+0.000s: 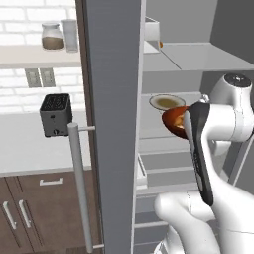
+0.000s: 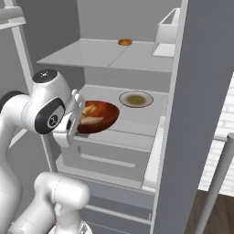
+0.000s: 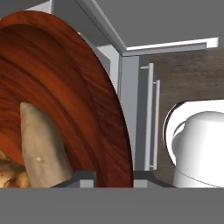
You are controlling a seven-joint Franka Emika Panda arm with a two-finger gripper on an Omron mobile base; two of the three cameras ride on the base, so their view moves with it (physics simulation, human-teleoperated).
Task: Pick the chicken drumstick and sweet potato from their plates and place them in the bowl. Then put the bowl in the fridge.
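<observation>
While held, bowl [image 2: 101, 117] beside shelf's soup dish [image 2: 135, 99] (fridge [image 2: 137, 59] open)

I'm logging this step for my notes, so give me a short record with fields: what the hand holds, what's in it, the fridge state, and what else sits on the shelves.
hand: shut on the rim of the glossy reddish-brown round bowl
bowl contents: pale tan oblong sweet potato and golden-orange chicken drumstick
bowl position: at the middle shelf inside the tall grey fridge, tilted
fridge: door open
other items: pale shallow dish on middle shelf; small orange item on upper shelf
</observation>
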